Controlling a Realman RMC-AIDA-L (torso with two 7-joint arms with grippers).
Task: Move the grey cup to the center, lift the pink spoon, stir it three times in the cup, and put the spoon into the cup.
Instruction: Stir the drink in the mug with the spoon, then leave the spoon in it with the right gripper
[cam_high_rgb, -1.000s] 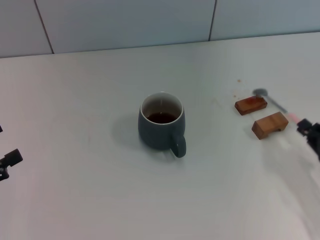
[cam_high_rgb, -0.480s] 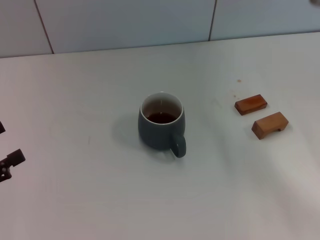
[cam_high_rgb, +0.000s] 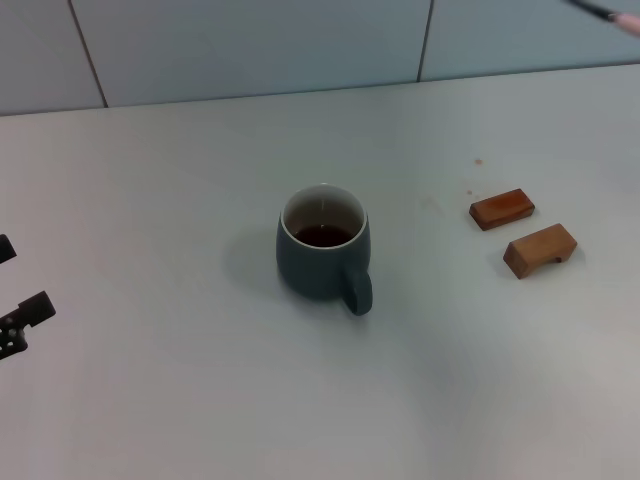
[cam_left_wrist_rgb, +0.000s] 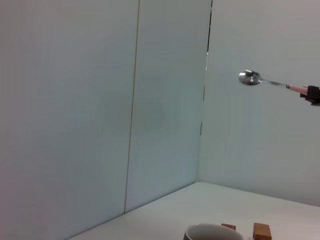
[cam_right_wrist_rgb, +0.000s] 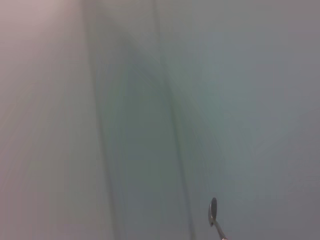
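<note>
I see 1 rounded blue-grey ceramic mug (cam_high_rgb: 323, 254) mid-table and 2 brown wooden blocks (cam_high_rgb: 523, 230) near my right. My right gripper (cam_left_wrist_rgb: 313, 94) grasps 1 pink-handled silver spoon (cam_left_wrist_rgb: 267, 82) high up. My left gripper (cam_high_rgb: 20, 320), fingers apart, waits at the table's left edge.

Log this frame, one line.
phase: spoon lifted | spoon: held high by right gripper | cup: centre, upright | left gripper: parked at left

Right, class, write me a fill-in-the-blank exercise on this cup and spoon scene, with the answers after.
1. The grey cup holds a dark ____.
2. The pink spoon is held up in the ____, not on the table.
3. Two ____ blocks lie on the robot's right of the cup.
4. The cup's handle points ____ the robot.

Answers: liquid; air; wooden; towards
</note>
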